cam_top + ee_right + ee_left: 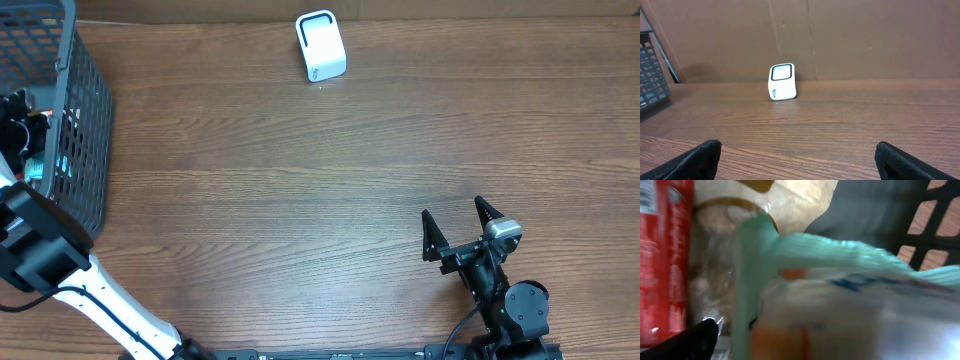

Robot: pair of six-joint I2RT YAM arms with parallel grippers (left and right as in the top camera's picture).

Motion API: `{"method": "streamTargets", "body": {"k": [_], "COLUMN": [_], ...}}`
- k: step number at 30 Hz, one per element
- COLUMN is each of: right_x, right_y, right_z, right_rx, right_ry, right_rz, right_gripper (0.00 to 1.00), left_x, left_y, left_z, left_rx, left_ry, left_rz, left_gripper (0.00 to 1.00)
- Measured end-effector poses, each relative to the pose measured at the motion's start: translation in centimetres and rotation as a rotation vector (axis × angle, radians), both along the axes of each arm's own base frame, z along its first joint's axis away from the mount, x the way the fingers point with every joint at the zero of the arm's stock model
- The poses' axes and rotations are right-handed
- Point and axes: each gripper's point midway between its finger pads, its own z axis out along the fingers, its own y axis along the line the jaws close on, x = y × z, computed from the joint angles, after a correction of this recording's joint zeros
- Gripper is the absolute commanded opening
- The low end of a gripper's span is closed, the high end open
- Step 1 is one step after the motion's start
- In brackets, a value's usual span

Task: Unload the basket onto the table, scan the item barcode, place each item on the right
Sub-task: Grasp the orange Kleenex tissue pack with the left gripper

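Nearest, at the right edge of the table, the right end effector hovers well above bare wood with its two black fingers spread wide apart and nothing between them; its arm is cut off by the near edge of the overhead view.

At the near left, the left arm runs up from the table edge and into the grey mesh basket, which is itself cropped by the left border. The left end effector is down inside it, mostly hidden by the arm and the wall. Its wrist camera shows only one dark fingertip, low on the left; the jaws stand wide, but whether they touch anything cannot be told.

That close view is badly blurred; a teal-edged bag with white and orange print fills most of it, lying over a clear bag of tan food, with a red packet at the left; the print is unreadable.

Farthest, the white scanner stands alone at the table's far middle, well apart from both arms.
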Motion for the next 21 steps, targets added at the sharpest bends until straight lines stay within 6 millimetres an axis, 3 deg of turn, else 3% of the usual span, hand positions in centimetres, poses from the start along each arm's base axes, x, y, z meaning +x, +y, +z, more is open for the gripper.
{"method": "streamTargets", "body": {"k": [4, 10, 14, 21], "right_x": [0.0, 0.0, 0.0, 0.0], "right_y": [0.0, 0.01, -0.01, -0.01], "right_z": [0.0, 0.01, 0.0, -0.01], "right_rx": [0.0, 0.0, 0.0, 0.0], "right_ry": [0.0, 0.0, 0.0, 0.0], "right_rz": [0.0, 0.0, 0.0, 0.0], "right_gripper": [1.0, 1.0, 1.0, 1.0], "left_x": [-0.26, -0.12, -0.09, -0.52], "left_y": [-0.21, -0.45, -0.53, -0.86], "left_z": [-0.96, -1.08, -1.01, -0.56], "left_rx": [-0.01, -0.021, -0.017, -0.028], "left_ry": [0.013, 0.004, 0.003, 0.018], "left_rz": [0.0, -0.012, -0.023, -0.025], "left_gripper": [0.98, 0.64, 0.48, 0.45]}}
